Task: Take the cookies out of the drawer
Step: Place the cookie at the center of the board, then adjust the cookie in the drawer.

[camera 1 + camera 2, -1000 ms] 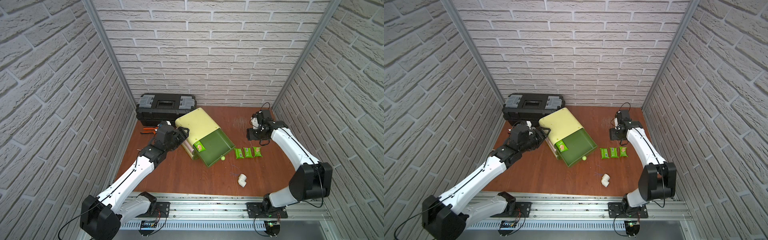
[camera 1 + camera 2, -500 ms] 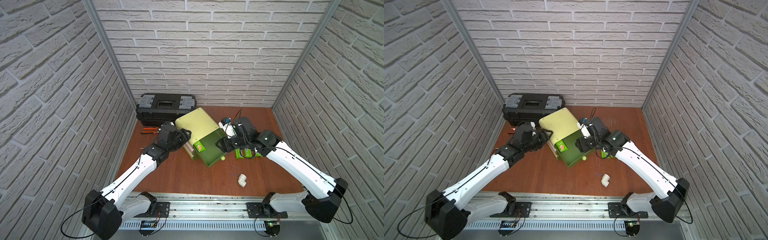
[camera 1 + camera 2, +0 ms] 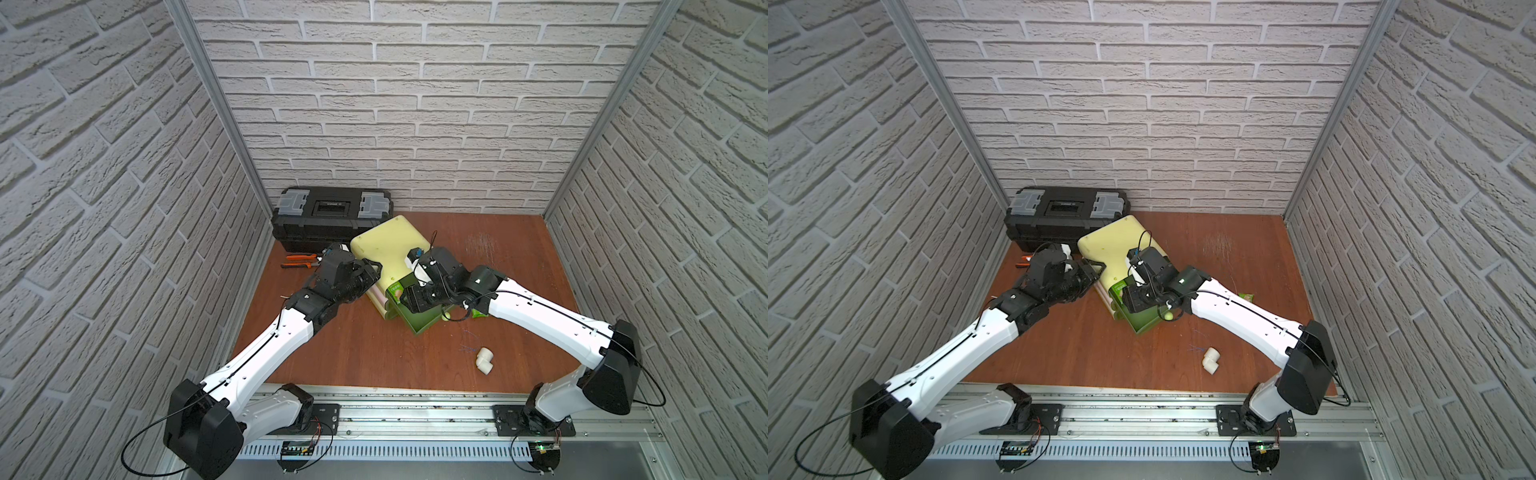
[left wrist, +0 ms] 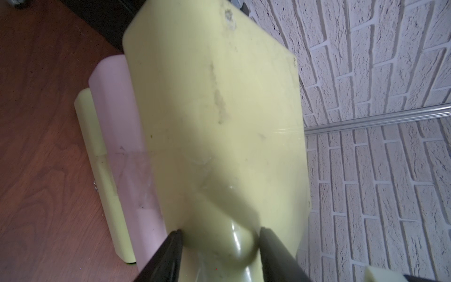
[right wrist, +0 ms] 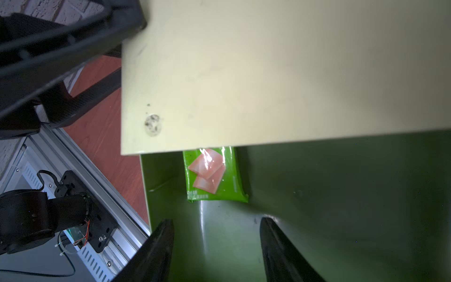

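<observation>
Front of table (image 3: 365,357): white pipe elbow (image 3: 484,360) lying loose, well clear of the work.

Next back: green drawer (image 3: 420,328) stands pulled out of the pale yellow cabinet (image 3: 390,241). Right gripper (image 5: 214,234) is down inside it, jaws parted with nothing between them, aimed at one green cookie packet (image 5: 216,175). That packet lies flat on the drawer floor near a side wall, its far end tucked under the cabinet's top edge. At least one other green packet (image 3: 1246,296) is out on the table past the right arm (the arm hides most of that patch, so no count).

Left gripper (image 4: 219,244) sits at the cabinet's corner, a finger on each side of a rounded bulge. Whether it is pressing cannot be told.

Behind: orange-handled pliers (image 3: 299,262), then black toolbox (image 3: 332,216) against the wall.

Risks, by my reading:
- Fingers closing on so flat a packet may skid over the foil or scrape the drawer floor.
- Going in too deep could strike the overhang or shove the packet further under.
- If the left hold is loose, the cabinet may slide under that push.
</observation>
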You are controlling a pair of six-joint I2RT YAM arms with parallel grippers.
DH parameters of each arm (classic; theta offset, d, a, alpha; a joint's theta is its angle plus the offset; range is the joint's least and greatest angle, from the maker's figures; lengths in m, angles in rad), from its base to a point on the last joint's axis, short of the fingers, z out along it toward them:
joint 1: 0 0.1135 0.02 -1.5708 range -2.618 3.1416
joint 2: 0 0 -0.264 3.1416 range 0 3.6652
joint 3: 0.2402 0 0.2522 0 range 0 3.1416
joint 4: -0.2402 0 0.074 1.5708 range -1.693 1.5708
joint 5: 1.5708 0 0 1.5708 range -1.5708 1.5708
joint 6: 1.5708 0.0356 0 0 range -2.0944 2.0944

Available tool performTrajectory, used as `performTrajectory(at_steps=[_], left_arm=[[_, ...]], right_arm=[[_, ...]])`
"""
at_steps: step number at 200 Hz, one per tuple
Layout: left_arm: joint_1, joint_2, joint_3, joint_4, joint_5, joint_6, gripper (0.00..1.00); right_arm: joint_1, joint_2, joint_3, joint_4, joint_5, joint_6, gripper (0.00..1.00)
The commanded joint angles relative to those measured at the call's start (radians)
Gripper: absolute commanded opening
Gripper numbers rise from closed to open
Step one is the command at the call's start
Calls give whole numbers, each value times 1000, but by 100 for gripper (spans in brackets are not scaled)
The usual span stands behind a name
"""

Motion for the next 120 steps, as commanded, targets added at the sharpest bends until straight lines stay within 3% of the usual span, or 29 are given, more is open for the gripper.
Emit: performTrajectory(at_steps=[1,120], left_arm=[[-2,-7,-18,3,-8,3,55],[-2,-5,-17,0,-7,2,55]], right_arm=[[19,8,-17,77,46,26,61],[28,88,-4,63,159,-38,54]])
